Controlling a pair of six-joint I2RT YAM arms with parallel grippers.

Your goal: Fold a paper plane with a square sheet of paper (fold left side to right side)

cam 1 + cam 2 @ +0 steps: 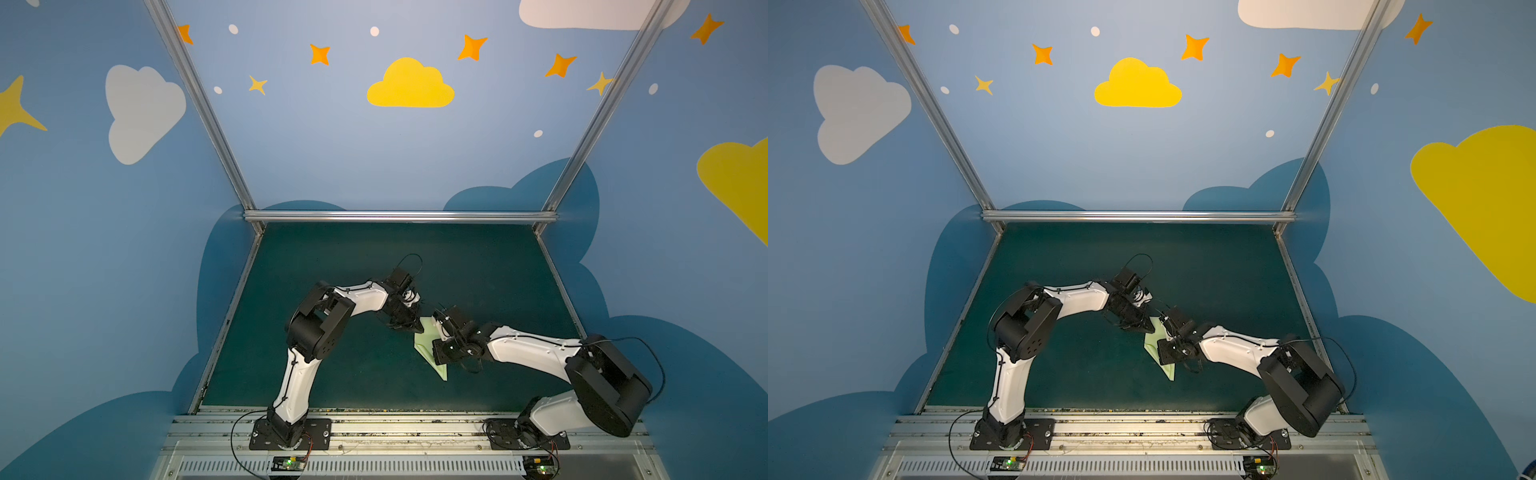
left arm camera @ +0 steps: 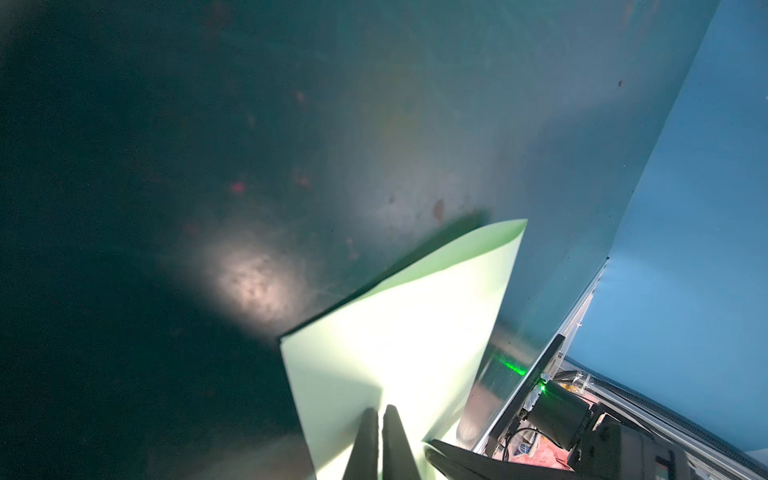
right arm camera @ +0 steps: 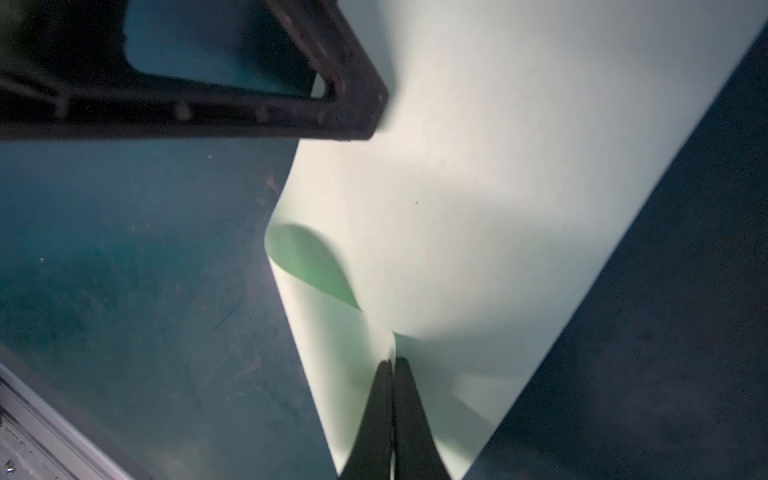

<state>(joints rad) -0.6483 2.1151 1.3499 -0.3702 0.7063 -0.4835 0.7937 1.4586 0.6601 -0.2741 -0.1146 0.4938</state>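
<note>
1 paper plane [image 1: 424,343] | 2 grippers | left gripper [image 2: 380,411] clamped on it | right gripper [image 3: 392,361] clamped on it

Smooth matt pale green paper of the paper plane [image 1: 424,341], dull scuffed dark green desk [image 1: 353,374] beneath the paper plane, brushed metal rail [image 1: 399,216] beyond it, glossy white plastic arm shell [image 1: 297,382], matt black left tool [image 2: 380,409]

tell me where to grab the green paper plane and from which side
I'd pinch the paper plane at a free edge of its wide end, coming edge-on from the sides: it is a thin folded sheet, so only an edge offers a hold. The left gripper and right gripper are shut on it.
</note>
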